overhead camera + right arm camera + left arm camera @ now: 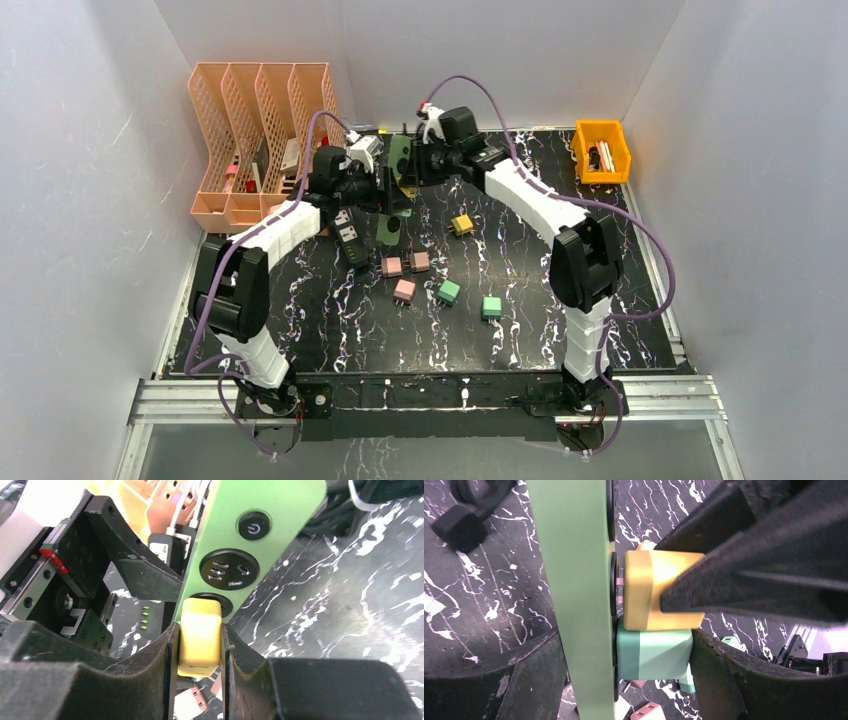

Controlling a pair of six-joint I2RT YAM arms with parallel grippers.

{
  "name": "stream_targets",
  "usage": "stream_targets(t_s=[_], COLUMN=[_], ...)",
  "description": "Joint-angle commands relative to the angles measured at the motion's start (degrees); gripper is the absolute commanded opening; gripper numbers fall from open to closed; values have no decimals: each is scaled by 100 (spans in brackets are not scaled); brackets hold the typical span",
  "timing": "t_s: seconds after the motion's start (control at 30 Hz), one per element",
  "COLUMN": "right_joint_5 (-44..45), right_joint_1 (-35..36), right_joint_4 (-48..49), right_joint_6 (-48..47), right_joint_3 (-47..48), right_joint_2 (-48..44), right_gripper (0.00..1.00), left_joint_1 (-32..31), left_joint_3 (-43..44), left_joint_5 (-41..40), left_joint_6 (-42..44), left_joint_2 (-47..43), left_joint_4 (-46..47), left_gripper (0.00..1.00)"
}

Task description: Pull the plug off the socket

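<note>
Seated yellow plug [200, 635] clamped in right gripper [199, 630].
Plug axis runs left-right, prongs leftward into socket [226, 605] of power strip [260, 510]; left gripper [624, 647] clamps the strip.

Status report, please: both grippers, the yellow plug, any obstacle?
Left gripper clamps green power strip. Right gripper shut on yellow plug, not yet out of socket. Teal plug sits against it, not blocking pull.

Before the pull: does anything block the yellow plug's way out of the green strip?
Nothing visible. The right gripper is shut on the yellow plug; the teal plug sits beside it on the green strip, off its path.
</note>
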Motion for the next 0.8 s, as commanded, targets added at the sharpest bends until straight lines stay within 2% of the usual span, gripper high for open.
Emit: stream_targets(t_s=[0.0,0.07,0.13,0.2,0.23,0.27,0.33,0.4,0.47,0.53,0.6,0.77], right_joint_5=[1087,47,-1466,-2322,-2286,-1945,-637,323,65,-523,-829,-412], right_joint_1=[439,134,-378,-722,-770,-728,-422,-72,-300,-879,-1552,-2281], right_joint_4=[-501,-117,834,1656,1506,917,-372,-987,-531,430,963,1199], right_joint_6=[-1081,-673,322,1118,1068,705,-303,-929,-814,-210,366,568], right_joint_3=[671,385,-227,-621,-561,-333,313,579,8,-1034,-1866,-3078], right_joint_2=[-461,-611,-726,-735,-701,-651,-556,-612,-1038,-1496,-1688,-1732], right_gripper=[0,0,0,0,0,0,0,0,0,0,0,0], left_joint_1=[217,219,215,221,219,219,219,218,219,218,221,218], left_joint_3=[246,245,253,254,251,256,270,287,300,301,289,312], left_joint_5=[-384,-410,-430,-453,-460,-464,-476,-489,-513,-537,-551,-508], left_joint_6=[37,30,34,38,34,30,40,35,34,31,30,-34], left_joint_2=[-185,-170,-156,-155,-159,-156,-124,-91,-77,-85,-95,-78], left_joint_4=[207,199,182,173,170,171,157,141,128,129,129,161], left_gripper=[46,46,46,46,46,46,46,46,46,46,46,46])
